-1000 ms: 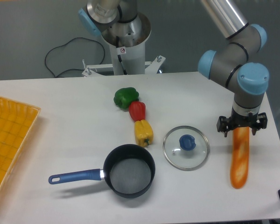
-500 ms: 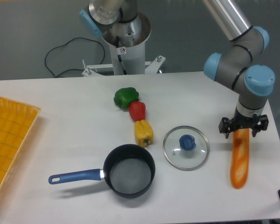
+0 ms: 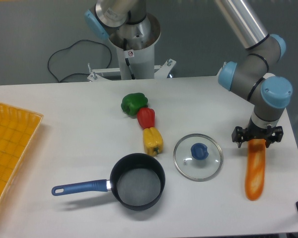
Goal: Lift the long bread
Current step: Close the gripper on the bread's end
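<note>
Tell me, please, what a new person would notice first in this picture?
First the gripper, low over the upper end of the orange bread at the table's right side; whether its fingers have closed is unclear. Next, the row of green, red and yellow peppers in the middle, with the dark pot in front of them.
</note>
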`<act>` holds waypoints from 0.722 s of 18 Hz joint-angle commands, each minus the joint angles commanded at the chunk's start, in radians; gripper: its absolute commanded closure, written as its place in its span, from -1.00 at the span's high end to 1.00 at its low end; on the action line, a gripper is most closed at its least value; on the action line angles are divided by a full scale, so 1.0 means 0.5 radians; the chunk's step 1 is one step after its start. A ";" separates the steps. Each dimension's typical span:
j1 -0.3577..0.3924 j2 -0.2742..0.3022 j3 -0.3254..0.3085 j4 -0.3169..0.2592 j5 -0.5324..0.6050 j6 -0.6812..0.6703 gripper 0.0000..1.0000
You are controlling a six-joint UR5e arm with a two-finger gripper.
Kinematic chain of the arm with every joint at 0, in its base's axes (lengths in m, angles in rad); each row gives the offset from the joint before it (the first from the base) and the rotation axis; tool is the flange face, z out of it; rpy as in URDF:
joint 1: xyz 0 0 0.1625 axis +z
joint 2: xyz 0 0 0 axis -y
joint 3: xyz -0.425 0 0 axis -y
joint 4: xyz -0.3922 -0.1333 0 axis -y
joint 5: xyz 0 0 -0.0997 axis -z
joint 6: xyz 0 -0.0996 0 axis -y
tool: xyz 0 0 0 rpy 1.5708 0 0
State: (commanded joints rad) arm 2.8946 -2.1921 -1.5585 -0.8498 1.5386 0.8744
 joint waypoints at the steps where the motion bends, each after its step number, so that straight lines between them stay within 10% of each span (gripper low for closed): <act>1: 0.006 0.000 -0.003 0.000 0.000 0.015 0.65; 13: 0.015 0.006 -0.012 0.000 -0.003 0.074 -0.35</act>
State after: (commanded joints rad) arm 2.9023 -2.1890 -1.5647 -0.8498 1.5370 0.9112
